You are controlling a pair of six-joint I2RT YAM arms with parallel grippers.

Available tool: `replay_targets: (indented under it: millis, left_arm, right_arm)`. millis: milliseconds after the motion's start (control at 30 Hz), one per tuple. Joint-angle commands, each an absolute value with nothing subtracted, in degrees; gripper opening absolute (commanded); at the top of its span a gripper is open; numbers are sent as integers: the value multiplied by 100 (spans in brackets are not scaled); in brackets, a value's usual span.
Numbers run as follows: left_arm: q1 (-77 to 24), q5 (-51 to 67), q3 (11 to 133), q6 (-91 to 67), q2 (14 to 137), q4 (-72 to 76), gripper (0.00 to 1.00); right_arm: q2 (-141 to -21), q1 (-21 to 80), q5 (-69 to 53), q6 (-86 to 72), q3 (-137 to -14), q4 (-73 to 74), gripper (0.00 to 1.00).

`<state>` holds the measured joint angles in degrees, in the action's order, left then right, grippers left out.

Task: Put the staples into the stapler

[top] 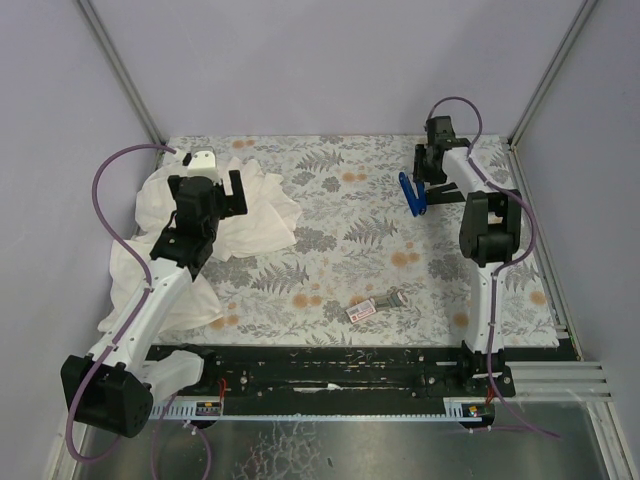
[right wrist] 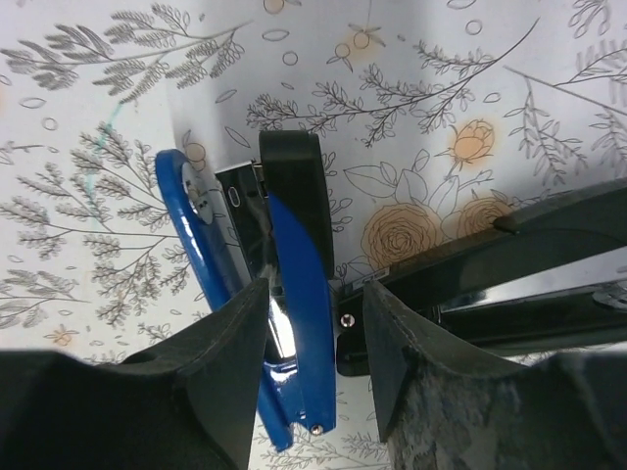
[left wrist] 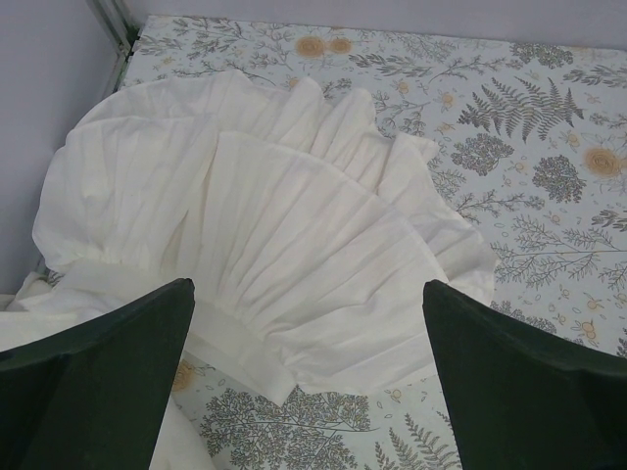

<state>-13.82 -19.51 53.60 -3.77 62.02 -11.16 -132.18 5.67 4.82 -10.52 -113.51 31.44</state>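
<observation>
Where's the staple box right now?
Top view: the staple box lies on the floral mat near the front edge, right of centre, with the silvery staple strip just to its right and the stapler farther back.

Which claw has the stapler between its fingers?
The right claw: its fingers straddle the blue stapler. The left claw hangs wide open above the white cloth, holding nothing.

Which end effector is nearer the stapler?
Right. The right end effector straddles the stapler at the far right; the left end effector hangs open above the white cloth, on the opposite side.
</observation>
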Motion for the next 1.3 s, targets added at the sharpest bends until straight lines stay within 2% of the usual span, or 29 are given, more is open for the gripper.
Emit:
replay_targets:
  millis: [0, 267, 533, 700, 800, 1067, 1267]
  left_arm:
    - [-1380, -2021, 5324, -295, 6135, -720, 100]
    - [-1377, -2035, 5335, -274, 6169, -729, 100]
    - [-1378, -2015, 5349, -300, 6126, -747, 100]
    - [-1372, -1974, 5356, -317, 6117, -756, 100]
    - [-1375, -1950, 5361, -342, 6114, -765, 100]
    - [-1380, -1635, 5371, -490, 6171, -774, 100]
    - [-1397, -1199, 5372, -666, 6225, -768, 99]
  right_arm:
    - [-13353, 571, 302, -838, -11720, 3296, 50]
    - [-13651, 569, 68, -795, -11879, 3310, 51]
    - [-13876, 571, -260, -651, -11930, 3417, 44]
    - [-13801, 584, -1006, -325, -11646, 3477, 52]
    - [-13637, 596, -1046, -234, -11249, 3473, 51]
    - [-12579, 746, -1193, -316, -9512, 2888, 42]
    - [-11653, 1230, -639, -600, -8195, 2437, 32]
